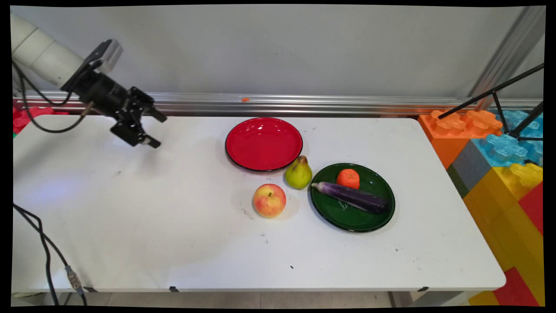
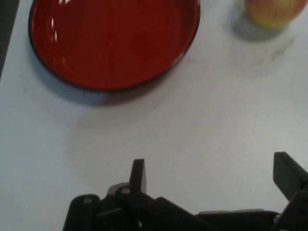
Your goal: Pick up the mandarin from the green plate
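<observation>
The pincer (image 1: 155,129), spread and holding nothing, hangs above the surface (image 1: 130,217) well apart from the red plate (image 1: 263,143) at its three o'clock, apple (image 1: 269,200) beyond.

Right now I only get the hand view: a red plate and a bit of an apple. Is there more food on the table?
Observer: Yes, a green pear stands between the red plate and the apple.
Operator: Any other plate?
Observer: A dark green plate lies right of the pear.
Operator: Is something on it?
Observer: A purple eggplant and a small orange fruit.
Operator: Is my gripper near them?
Observer: No, the gripper hangs open over the table's far left, holding nothing.
</observation>
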Robot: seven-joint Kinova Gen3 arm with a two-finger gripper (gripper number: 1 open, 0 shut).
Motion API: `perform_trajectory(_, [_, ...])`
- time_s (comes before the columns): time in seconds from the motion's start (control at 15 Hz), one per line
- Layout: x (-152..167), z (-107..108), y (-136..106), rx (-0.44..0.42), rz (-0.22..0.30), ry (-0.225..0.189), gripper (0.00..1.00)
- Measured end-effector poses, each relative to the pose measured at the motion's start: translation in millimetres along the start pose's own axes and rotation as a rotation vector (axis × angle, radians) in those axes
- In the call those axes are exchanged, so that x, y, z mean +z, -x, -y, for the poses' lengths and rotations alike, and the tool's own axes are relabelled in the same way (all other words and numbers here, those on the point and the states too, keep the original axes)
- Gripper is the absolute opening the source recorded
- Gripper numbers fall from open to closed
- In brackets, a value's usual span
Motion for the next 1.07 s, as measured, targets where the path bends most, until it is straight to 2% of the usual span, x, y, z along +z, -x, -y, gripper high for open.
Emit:
perform_trajectory(0.4, [31,-2,-58,0.039,-0.083,0.030,1.00])
perform_trajectory(0.6, [48,-2,-85,0.039,-0.098,0.038,1.00])
perform_trajectory(1.07, [104,-5,-176,0.045,-0.120,0.066,1.00])
